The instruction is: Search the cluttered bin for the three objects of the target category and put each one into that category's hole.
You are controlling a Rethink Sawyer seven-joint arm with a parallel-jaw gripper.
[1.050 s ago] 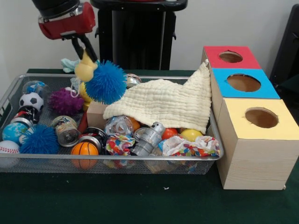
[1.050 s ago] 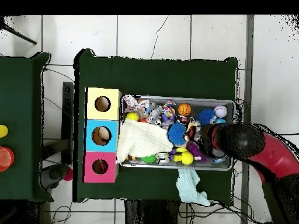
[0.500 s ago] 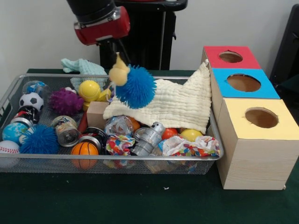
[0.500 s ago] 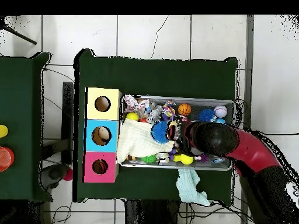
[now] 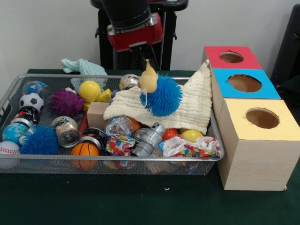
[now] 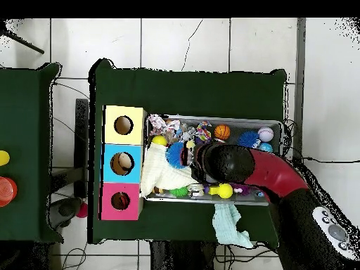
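My gripper (image 5: 148, 75) hangs over the middle of the wire bin (image 5: 112, 159), shut on a blue spiky ball (image 5: 164, 96), with a pale yellow piece (image 5: 149, 80) pinched against it. The ball hovers just above the cream cloth (image 5: 187, 101). In the overhead view the ball (image 6: 176, 153) sticks out from under the arm's wrist (image 6: 225, 162), near the blue box (image 6: 121, 163). Another blue spiky ball (image 5: 40, 140) and a purple one (image 5: 65, 101) lie at the bin's left. Red (image 5: 232, 57), blue (image 5: 244, 83) and yellow (image 5: 261, 118) boxes with holes stand to the right.
The bin holds a basketball (image 5: 85, 150), soccer ball (image 5: 31, 101), baseball (image 5: 8, 149), tin cans (image 5: 66, 131), a yellow toy (image 5: 90, 90), a wooden block (image 5: 96, 115) and crumpled wrappers (image 5: 187, 146). A teal cloth (image 5: 83, 66) lies behind the bin.
The arm has carried the blue spiky ball rightward, over the cream cloth and toward the boxes. The yellow toy in the bin is uncovered now.
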